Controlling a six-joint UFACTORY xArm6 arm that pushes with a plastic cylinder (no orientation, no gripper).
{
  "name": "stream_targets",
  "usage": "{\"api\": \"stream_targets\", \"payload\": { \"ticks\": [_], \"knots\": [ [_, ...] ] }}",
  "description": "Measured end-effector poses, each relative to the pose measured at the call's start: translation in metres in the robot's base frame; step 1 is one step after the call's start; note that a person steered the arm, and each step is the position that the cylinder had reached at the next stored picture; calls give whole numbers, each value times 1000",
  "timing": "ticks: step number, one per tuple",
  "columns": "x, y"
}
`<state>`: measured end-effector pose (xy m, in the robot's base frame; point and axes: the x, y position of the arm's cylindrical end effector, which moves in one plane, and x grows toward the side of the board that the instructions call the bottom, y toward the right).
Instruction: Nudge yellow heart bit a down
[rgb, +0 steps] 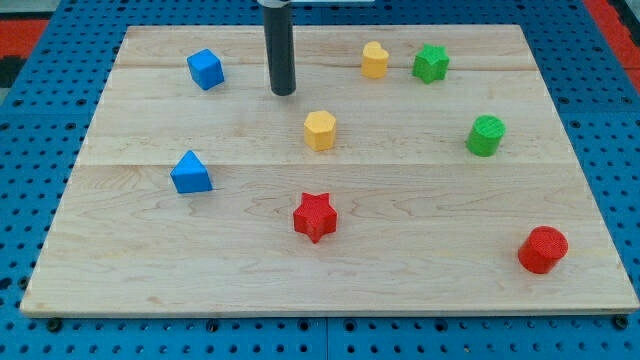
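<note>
The yellow heart (375, 60) sits near the view's top, right of centre, on the wooden board (200, 270). A green star (431, 63) lies just to its right. My tip (284, 92) rests on the board well to the left of the yellow heart and slightly lower, apart from it. A yellow hexagon (319, 130) lies below and to the right of my tip.
A blue cube (205, 69) is at the upper left, a blue triangular block (190, 173) at the left middle. A red star (315, 217) lies at lower centre, a green cylinder (486, 135) at right, a red cylinder (543, 249) at lower right.
</note>
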<state>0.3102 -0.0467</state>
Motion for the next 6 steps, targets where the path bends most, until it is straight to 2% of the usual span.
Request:
{"api": "stream_targets", "payload": {
  "ticks": [1, 2, 4, 6],
  "knots": [
    [-52, 38],
    [-99, 48],
    [-91, 117],
    [-68, 97]
  ]
}}
